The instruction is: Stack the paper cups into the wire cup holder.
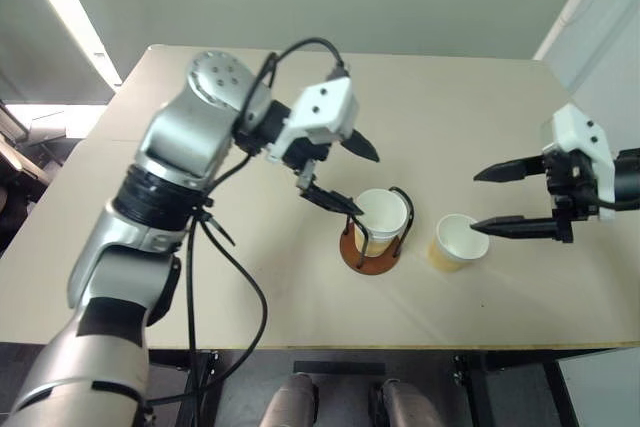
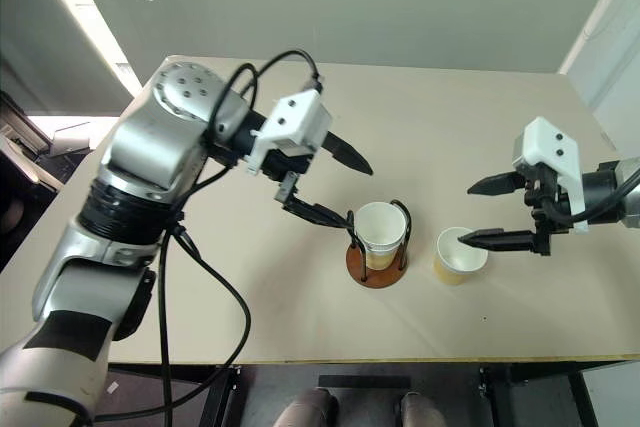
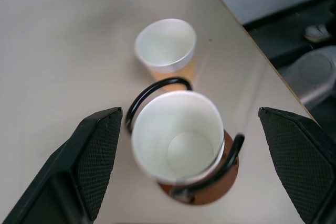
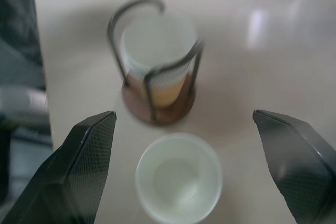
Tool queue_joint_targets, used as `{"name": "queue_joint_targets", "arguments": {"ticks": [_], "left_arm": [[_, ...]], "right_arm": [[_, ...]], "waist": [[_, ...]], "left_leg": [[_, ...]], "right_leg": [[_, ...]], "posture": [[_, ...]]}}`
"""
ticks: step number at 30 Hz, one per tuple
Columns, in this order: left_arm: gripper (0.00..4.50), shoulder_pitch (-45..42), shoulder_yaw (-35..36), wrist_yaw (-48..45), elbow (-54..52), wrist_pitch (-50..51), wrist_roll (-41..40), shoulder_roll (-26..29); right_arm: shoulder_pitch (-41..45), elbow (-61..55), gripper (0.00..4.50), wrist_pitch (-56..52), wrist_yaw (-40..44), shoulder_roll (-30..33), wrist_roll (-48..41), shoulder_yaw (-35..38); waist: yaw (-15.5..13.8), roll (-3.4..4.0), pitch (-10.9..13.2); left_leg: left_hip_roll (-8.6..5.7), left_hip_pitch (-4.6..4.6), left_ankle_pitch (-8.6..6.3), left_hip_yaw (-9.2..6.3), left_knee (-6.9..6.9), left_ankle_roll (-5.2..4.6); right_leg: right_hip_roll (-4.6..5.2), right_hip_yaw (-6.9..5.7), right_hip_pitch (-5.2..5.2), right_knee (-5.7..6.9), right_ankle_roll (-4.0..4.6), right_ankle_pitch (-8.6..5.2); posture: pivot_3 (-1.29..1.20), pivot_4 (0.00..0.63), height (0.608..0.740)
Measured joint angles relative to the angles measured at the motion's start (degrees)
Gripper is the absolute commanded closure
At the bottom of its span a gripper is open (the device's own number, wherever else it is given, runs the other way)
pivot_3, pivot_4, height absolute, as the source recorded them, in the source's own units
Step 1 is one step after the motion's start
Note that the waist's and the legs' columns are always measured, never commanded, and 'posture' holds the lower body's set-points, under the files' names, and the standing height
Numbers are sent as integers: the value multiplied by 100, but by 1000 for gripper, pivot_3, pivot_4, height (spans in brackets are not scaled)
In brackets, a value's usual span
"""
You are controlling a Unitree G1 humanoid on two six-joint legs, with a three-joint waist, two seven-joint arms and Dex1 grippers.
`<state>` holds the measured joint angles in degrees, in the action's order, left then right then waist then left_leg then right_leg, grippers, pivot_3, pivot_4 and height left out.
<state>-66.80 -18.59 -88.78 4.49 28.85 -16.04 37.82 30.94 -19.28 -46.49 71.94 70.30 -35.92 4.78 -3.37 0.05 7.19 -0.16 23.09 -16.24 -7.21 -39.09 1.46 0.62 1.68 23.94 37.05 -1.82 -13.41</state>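
Beige and plain, the table [image 1: 300, 297] stands before a grey-green wall, with a bright strip of light running down the robot's left side. Near the front middle of the table stands the wire cup holder [image 1: 368, 259], a round reddish-brown base with two thin black wire loops rising from it. A paper cup [image 1: 381, 218] sits upright inside the loops, its white rim above the wires and its tan side showing low down between them. From the left wrist view this cup's white inside is open to the camera, and it is hard to tell whether a single cup or more than one is nested there.

Just to the robot's right of the holder, a second paper cup [image 1: 455, 242] stands upright on the bare table, near the holder but not touching it.

The left gripper [image 1: 340, 175] hovers just to the left of the holder, pointing down toward it. Its two black fingers are spread wide, one raised above the table and the other reaching down close to the near wire loop; nothing is between them. In the left wrist view the fingers [image 3: 94, 156] stand on either side of the cup in the holder without touching it.

The right gripper [image 1: 485, 200] hangs at the right side of the table, its jaws also wide apart and empty. Its lower finger tip lies over the rim of the loose cup as seen from the head, though whether it touches cannot be told.
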Motion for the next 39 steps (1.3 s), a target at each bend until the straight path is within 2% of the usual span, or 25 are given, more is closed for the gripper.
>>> {"name": "queue_joint_targets", "arguments": {"ticks": [5,9,20,23,24,25,33,39], "left_arm": [[63,509,381,-112,-583,336,-460,625],[63,921,591,-96,-1014,398,-651,1007],[63,1229,1197,403,-1349,672,-1014,1250],[0,1407,1216,517,-1473,789,-1103,1340],[0,1474,1223,553,-1549,821,-1134,1358],[0,1513,1230,569,-1614,852,-1160,1385],[0,2108,1466,597,-1742,803,-1299,2047],[0,2137,1639,685,-1095,189,-957,2244]], "right_arm": [[-287,-225,145,279,10,66,431,-431],[-198,-333,145,501,84,62,831,-908],[120,-152,145,1081,268,-283,1939,-2047],[190,36,760,1310,341,-400,2273,-2233],[206,109,1177,1380,346,-479,2376,-2336],[208,142,1393,1422,351,-540,2446,-2409],[293,209,4349,1506,518,-787,2668,-2476],[537,265,4436,1474,702,-858,2541,-2328]], "waist": [[2,0,0],[16,0,0],[51,-1,-1],[55,-2,-2],[59,-2,-2],[59,-2,-1],[76,-2,-1],[79,-2,-1]], "left_leg": [[0,-6,-1,0,-2,-2],[0,-13,-1,2,-6,-5],[1,-16,-1,0,-9,-11],[1,-16,-1,0,-10,-11],[0,-15,-1,0,-11,-11],[1,-16,-1,0,-11,-11],[1,-17,-1,0,-6,-11],[1,-17,-1,-1,-4,-11]], "right_leg": [[-1,3,0,-2,-1,0],[0,5,-3,0,-3,1],[1,3,-7,2,-4,3],[1,3,-8,1,-4,3],[2,3,-7,1,-4,3],[2,3,-7,2,-4,3],[1,3,-6,1,-3,3],[2,3,-5,1,-1,2]], "posture": [[0,150,740],[0,150,740],[0,150,740],[0,150,740],[0,150,740],[0,150,740],[0,150,740],[0,150,740]]}}
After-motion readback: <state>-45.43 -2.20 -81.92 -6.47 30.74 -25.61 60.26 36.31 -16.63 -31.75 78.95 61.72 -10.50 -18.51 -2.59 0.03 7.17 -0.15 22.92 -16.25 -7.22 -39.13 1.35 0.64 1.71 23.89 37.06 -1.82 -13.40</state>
